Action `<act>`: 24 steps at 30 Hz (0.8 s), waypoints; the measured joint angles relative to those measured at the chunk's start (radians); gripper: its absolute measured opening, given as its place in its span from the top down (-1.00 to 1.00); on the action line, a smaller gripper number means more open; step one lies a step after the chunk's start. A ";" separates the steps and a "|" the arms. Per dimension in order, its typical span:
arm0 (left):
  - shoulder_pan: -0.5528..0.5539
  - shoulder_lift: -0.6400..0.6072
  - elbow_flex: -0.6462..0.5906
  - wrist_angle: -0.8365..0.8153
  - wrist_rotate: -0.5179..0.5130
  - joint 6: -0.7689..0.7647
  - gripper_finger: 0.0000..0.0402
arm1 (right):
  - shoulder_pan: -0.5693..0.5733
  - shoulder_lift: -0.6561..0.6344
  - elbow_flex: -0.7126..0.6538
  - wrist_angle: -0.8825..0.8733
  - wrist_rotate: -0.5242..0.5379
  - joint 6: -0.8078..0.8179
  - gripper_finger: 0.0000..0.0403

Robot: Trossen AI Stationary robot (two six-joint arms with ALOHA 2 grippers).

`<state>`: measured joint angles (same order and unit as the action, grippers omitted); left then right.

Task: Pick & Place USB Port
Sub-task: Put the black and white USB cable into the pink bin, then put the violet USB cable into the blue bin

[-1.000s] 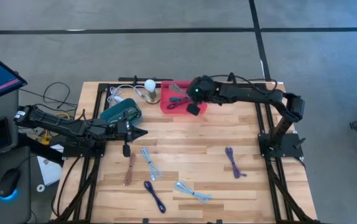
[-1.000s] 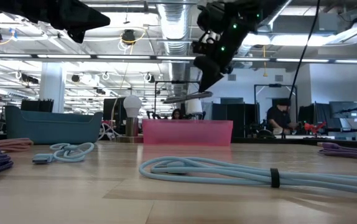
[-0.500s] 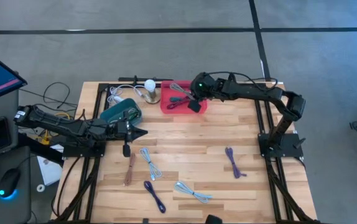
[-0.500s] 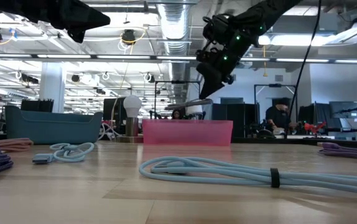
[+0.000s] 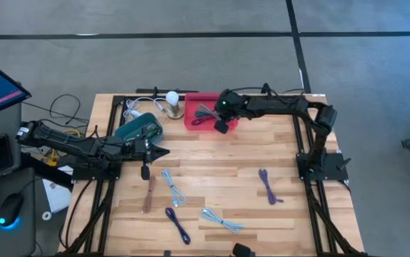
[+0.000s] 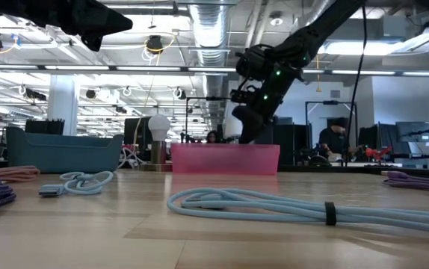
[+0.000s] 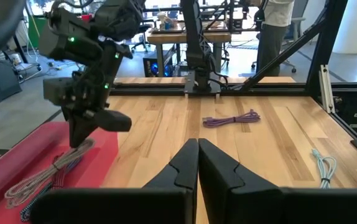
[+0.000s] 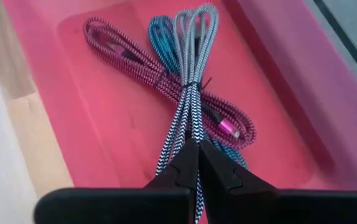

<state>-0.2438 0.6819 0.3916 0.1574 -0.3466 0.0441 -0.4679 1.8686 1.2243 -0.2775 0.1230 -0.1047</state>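
A grey-white braided USB cable bundle [image 8: 191, 74] lies lengthwise in the pink tray [image 5: 193, 119] at the table's far edge, on top of a magenta bundle [image 8: 135, 62] and a teal one [image 8: 160, 28]. My right gripper [image 5: 221, 126] is lowered into the tray and shut on the grey-white bundle; the left wrist view shows the gripper [image 7: 82, 134] above the bundle [image 7: 48, 174]. My left gripper [image 5: 163, 152] waits shut over the table's left side, next to the teal bin [image 5: 139, 128]. My right gripper pinches the grey-white braided bundle between its two fingers at the bundle's near end [image 8: 188, 134], coming from above at a slant. The fingers lie along the bundle. Its looped far end [image 8: 197, 18] rests on the other cables in the tray.
Several cable bundles lie on the near half of the table: light blue [image 5: 173, 187], brown [image 5: 150, 194], dark purple [image 5: 178, 225], light blue [image 5: 221, 220], purple [image 5: 269, 185]. A bulb on a stand [image 5: 171, 100] is left of the tray. Bare wood lies between tray and bundles.
My right gripper has come down into the pink tray, still shut on the grey-white bundle. The bundle hung above the tray's rim a second ago and now sits below the rim, resting on the cables inside.
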 joint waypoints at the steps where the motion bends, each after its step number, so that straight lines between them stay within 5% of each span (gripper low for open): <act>1: 0.000 0.000 0.000 0.000 0.000 0.000 0.94 | 0.000 0.005 0.000 -0.001 0.000 0.000 1.00; 24: 0.000 0.000 0.000 0.000 0.000 0.000 0.94 | 0.009 0.010 0.134 -0.089 0.006 -0.026 0.76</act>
<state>-0.2436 0.6819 0.3916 0.1576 -0.3466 0.0441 -0.4585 1.8786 1.3579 -0.3665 0.1291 -0.1304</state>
